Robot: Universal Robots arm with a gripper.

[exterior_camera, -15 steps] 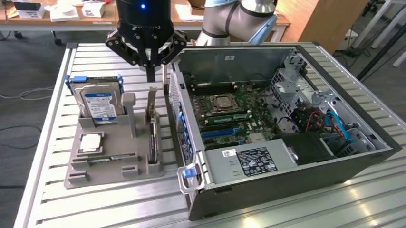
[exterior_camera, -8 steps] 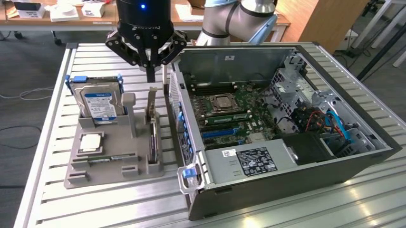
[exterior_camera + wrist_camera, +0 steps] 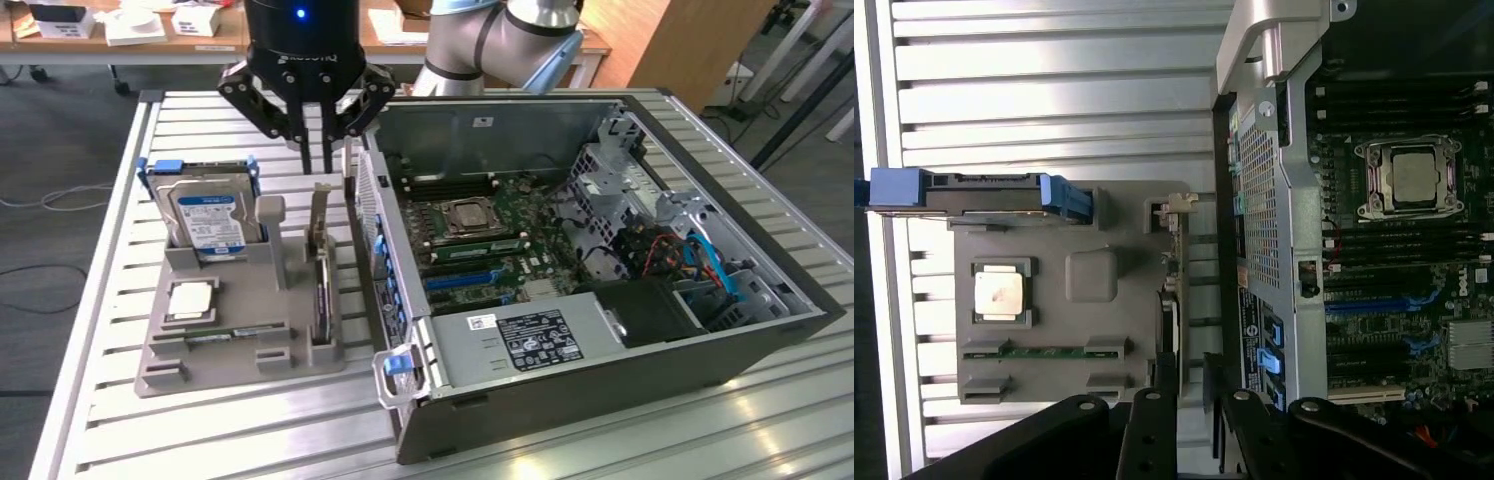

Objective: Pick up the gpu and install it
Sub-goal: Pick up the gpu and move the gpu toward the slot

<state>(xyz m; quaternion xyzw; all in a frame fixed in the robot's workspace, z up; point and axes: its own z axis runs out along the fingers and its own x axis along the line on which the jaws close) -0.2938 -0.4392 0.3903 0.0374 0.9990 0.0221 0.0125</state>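
Nearest in the exterior view, the PC case (image 3: 601, 400) lies on its side with the panel off, so the motherboard (image 3: 494, 240) faces up. I read that as giving the arm a straight drop onto the blue slots (image 3: 467, 275). The power supply (image 3: 527, 340) sits at the near edge of the case. On the exterior view's left, just beside the case, is the grey tray (image 3: 227, 365) with a cut-out for each part. A RAM stick (image 3: 220, 333) stands on its long edge and a CPU (image 3: 191, 300) lies flat in it, and a hard drive (image 3: 207, 215) stands upright at the far end. The gpu (image 3: 320, 255) is not installed yet. It stands on its long edge in the tray slot closest to the case, likely so the thin side can be pinched from above. The gripper (image 3: 327, 160) hovers over the card's far end, fingers pointing down and apart, holding nothing. I can't see any contact with the card. In the wrist view the card's edge (image 3: 1176, 250) runs straight toward the gap in the gripper (image 3: 1199, 400), so the approach looks lined up. Everything rests on a slatted aluminium table (image 3: 200, 440). Behind it are the arm (image 3: 501, 40), a wooden bench (image 3: 160, 45) with white boxes (image 3: 60, 20), and grey floor with a loose cable (image 3: 67, 195).
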